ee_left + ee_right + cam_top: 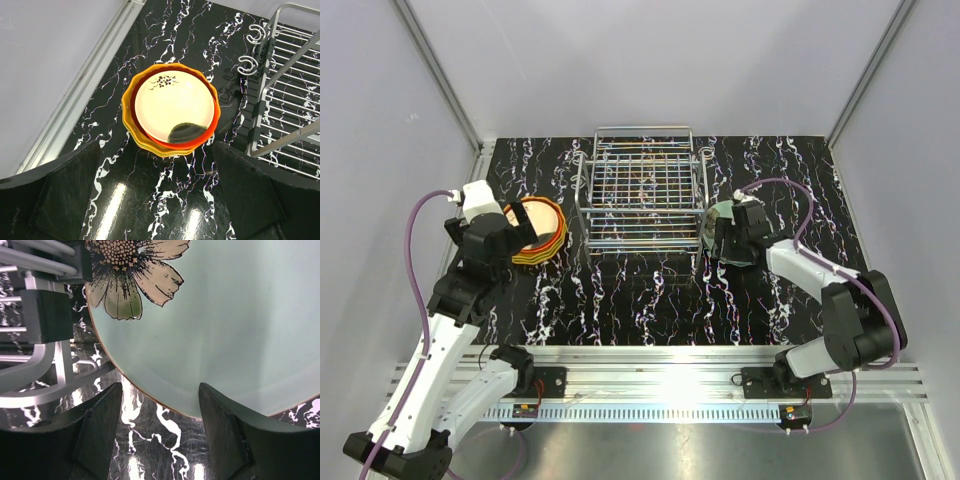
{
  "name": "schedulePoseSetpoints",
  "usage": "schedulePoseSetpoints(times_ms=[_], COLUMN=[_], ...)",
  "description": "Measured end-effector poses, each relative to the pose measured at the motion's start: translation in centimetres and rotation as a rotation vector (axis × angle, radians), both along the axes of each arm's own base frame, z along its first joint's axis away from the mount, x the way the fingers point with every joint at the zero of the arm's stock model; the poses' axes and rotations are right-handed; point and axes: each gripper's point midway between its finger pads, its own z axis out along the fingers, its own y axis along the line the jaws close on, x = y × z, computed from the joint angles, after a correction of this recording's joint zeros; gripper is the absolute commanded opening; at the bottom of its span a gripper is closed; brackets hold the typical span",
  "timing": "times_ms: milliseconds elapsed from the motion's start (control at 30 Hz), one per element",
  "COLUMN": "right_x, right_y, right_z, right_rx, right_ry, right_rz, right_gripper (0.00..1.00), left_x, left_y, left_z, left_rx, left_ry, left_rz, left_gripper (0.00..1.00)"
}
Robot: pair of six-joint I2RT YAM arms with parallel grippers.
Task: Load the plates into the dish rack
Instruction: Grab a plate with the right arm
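A stack of wavy-rimmed plates (538, 230) lies left of the dish rack (640, 195). Its top plate is cream (172, 107) with a small dark sprig, on a red-orange plate (212, 131) and orange ones (129, 117). My left gripper (157, 200) hangs open high above the table, with nothing between its fingers. Right of the rack lies a pale mint plate (225, 320) with a painted flower. My right gripper (160, 427) is open at its near rim; the right finger (225, 435) overlaps the rim and the left finger (100, 435) stands beside it.
The chrome wire rack (295, 100) holds no plates, and its right corner (40, 315) stands close to the mint plate. The black marbled tabletop (650, 290) is walled by grey panels, with an aluminium rail (75, 110) along the left edge.
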Motion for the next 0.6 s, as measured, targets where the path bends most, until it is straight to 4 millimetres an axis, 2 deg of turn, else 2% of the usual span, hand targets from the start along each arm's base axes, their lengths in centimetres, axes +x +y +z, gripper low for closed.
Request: schedulePoseSetpoints(times_ms=[167, 300, 600], right_x=[0.5, 0.9, 2.2], right_y=[0.5, 0.1, -0.6], right_z=[-0.5, -0.9, -1.0], right_rx=[-0.062, -0.103, -0.179], right_ry=[-0.001, 0.003, 0.023], right_rz=[0.012, -0.007, -0.063], right_gripper=[0.71, 0.72, 0.65], left_x=[0.0, 0.0, 0.1], left_y=[-0.1, -0.1, -0.2], left_z=[0.0, 0.0, -0.2], left_rx=[-0.002, -0.002, -0.001], left_ry=[0.001, 0.001, 0.009], left_rz=[-0.005, -0.006, -0.009], left_gripper=[0.99, 0.99, 0.99])
